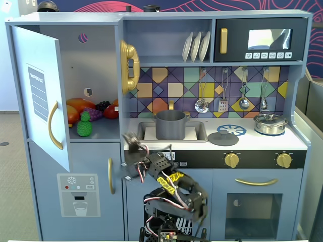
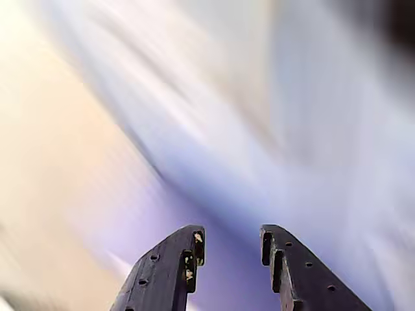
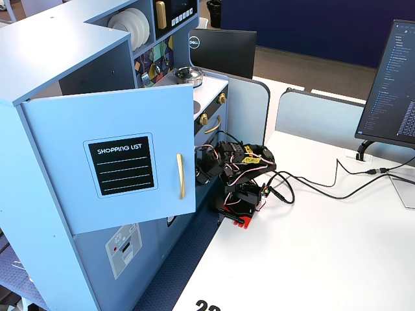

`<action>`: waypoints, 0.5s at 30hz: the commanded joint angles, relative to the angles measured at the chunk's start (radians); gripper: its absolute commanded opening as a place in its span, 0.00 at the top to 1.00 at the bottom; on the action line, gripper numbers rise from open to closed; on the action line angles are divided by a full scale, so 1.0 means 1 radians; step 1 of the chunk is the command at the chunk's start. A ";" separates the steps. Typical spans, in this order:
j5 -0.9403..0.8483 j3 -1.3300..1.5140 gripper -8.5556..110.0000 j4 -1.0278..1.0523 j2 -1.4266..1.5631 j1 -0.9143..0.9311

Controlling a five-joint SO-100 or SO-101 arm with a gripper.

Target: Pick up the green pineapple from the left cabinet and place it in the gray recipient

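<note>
tool: black two-finger tool [image 2: 230, 249] empty, fingers apart; wrist view blurred.
fruit: small bright green bumpy plastic pineapple [image 1: 84, 125] upright on shelf of tall blue-gray cabinet [image 1: 96, 70], door open.
pot: dark gray cylindrical pot [image 1: 170, 124] sits in the counter [image 1: 267, 142] sink.

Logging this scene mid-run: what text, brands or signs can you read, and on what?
"SHOPPING LIST": black label on the open door of the left cabinet.
"DELL": back of the black monitor.
Freezer panel: snowflake sign only, no words.
Microwave buttons: too small.
Computer screen: too small.
Table-edge digits: cut off.
</note>
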 commanded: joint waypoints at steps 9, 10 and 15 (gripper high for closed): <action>-0.224 -0.295 0.85 -0.367 -0.086 -0.126; -0.210 -0.296 0.84 -0.385 -0.086 -0.114; -0.095 -0.278 0.71 -0.506 -0.129 -0.054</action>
